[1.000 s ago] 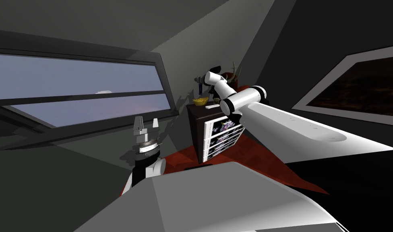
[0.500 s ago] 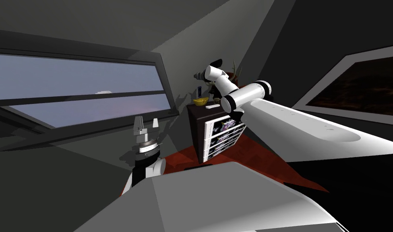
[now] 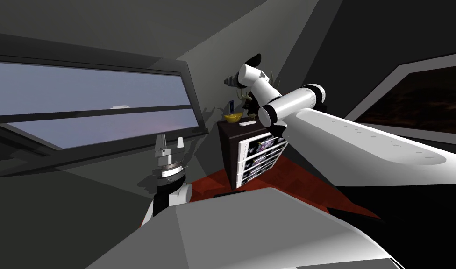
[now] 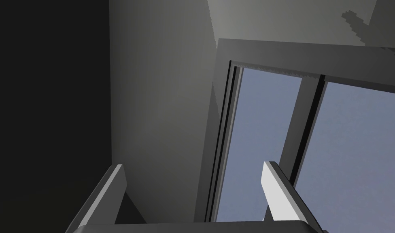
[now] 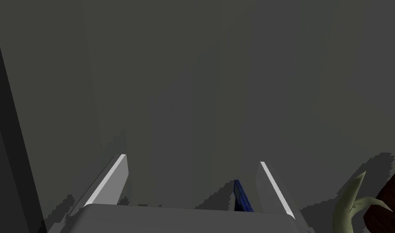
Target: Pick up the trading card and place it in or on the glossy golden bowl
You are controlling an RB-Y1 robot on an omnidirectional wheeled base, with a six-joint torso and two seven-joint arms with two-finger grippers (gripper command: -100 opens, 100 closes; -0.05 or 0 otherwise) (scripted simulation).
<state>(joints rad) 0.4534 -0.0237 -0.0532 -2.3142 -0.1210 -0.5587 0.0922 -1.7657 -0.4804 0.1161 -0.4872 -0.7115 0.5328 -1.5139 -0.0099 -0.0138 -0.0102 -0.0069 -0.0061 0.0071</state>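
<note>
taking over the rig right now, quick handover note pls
Right claw: open and empty, near the wall above the cabinet. The top of the blue card shows between its fingers, not gripped.
Left claw: open, empty, raised on my left, idle.
Card: upright in the golden bowl, on the cabinet top.
Done: the card is picked up, carried to the bowl and released.
Left: nothing but to finish backing the right arm away.

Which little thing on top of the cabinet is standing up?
The thin blue card, upright in the golden bowl. The bowl sits low and the white piece lies flat.
</note>
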